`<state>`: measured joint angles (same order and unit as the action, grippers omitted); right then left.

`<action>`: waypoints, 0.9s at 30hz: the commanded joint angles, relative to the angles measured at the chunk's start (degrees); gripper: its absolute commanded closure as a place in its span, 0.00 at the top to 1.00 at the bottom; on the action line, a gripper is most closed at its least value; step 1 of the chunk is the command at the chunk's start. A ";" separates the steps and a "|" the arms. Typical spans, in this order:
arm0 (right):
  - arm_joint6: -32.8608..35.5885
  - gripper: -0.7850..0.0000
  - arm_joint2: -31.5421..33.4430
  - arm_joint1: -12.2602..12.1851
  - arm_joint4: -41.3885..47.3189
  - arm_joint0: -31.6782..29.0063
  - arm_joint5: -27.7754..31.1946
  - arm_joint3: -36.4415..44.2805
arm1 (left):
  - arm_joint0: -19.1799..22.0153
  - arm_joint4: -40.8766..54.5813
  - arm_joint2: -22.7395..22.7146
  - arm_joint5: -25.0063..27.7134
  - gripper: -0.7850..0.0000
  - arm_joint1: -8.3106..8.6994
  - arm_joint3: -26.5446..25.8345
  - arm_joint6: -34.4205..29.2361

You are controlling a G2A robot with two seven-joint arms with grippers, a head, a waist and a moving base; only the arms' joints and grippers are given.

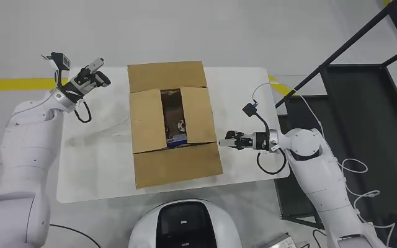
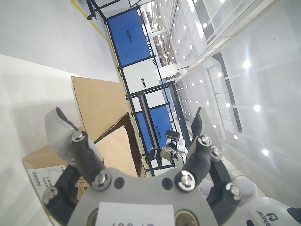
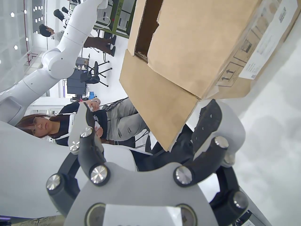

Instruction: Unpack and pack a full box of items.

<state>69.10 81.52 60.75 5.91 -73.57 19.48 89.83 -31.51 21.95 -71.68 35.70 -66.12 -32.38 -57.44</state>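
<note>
A brown cardboard box (image 1: 149, 121) stands in the middle of the white table (image 1: 93, 167) with its far and front flaps folded outward and its side flaps partly closed. Packed items (image 1: 178, 127) show in the dark narrow opening. My right gripper (image 1: 223, 141) is open at the box's right side, level with the front flap (image 1: 180, 164). In the right wrist view, the right gripper (image 3: 145, 116) has a corner of a box flap (image 3: 164, 109) between its spread fingers, untouched by the pads. My left gripper (image 1: 99, 72) is open and holds nothing, off the table's far left corner, apart from the box (image 2: 98, 99).
A black metal frame (image 1: 347, 53) and a dark platform (image 1: 363, 105) stand just beyond the table's right edge. A yellow floor line (image 1: 18, 83) runs behind the left arm. Bare table lies left of the box and along the front edge.
</note>
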 commanded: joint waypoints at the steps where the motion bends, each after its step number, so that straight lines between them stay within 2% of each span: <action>1: 0.34 1.00 0.41 -0.20 0.37 0.25 -2.58 -0.48 | -0.85 -0.97 0.38 -2.23 1.00 -0.01 -1.67 1.45; 5: 1.77 1.00 2.00 -0.72 1.95 -0.22 -5.63 -1.81 | -1.79 -3.01 1.16 -1.87 1.00 -0.30 -2.55 6.13; 12: 4.29 1.00 2.72 -1.41 3.20 -1.68 -9.38 -5.69 | 1.22 -4.75 3.62 -3.34 1.00 -2.13 4.04 14.82; 20: 3.10 1.00 -3.09 -0.90 2.89 -1.64 -10.57 -8.87 | 3.09 -2.86 3.46 -0.99 1.00 -3.01 8.52 16.62; 27: 6.68 1.00 -7.02 -0.21 11.58 -1.67 -10.29 -9.44 | 3.09 -2.86 3.46 -0.99 1.00 -3.01 8.52 16.62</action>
<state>74.73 74.83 60.49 15.59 -75.14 9.18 80.37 -28.42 19.09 -68.22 34.71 -69.13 -23.86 -40.82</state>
